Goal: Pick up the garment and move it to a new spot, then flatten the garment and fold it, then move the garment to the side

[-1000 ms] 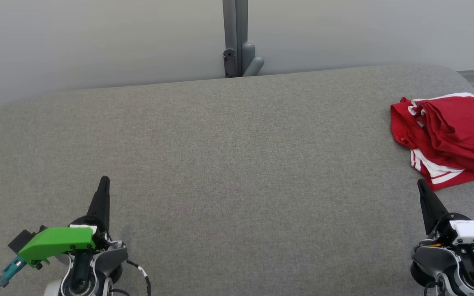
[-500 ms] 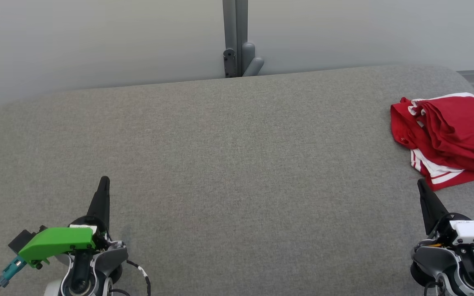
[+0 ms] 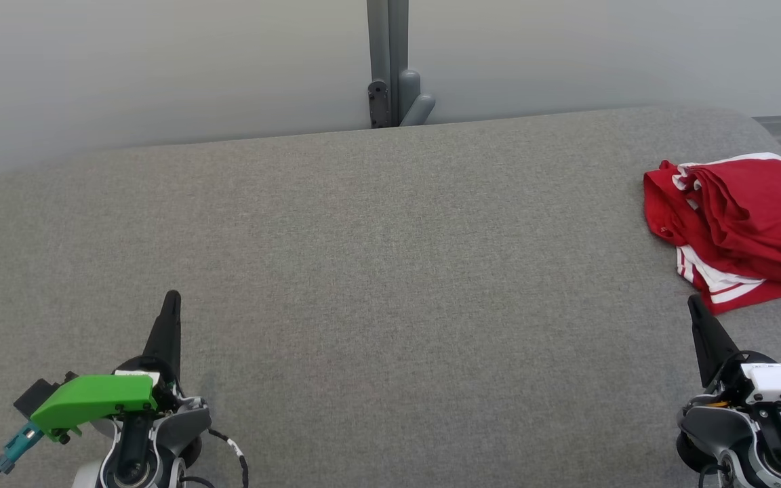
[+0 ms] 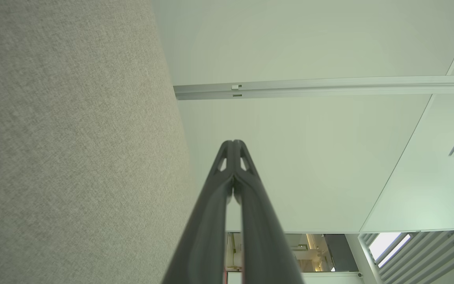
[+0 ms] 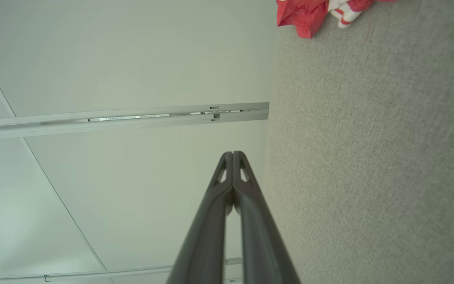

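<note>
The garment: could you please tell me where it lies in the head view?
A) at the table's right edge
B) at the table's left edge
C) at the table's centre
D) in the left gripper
A: the garment lies bunched at the table's right edge, beyond the right gripper.

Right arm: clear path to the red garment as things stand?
Probably yes. The red garment lies just ahead of the right tool, with only grey surface between them. The tool is shut, so it must open first.
</note>
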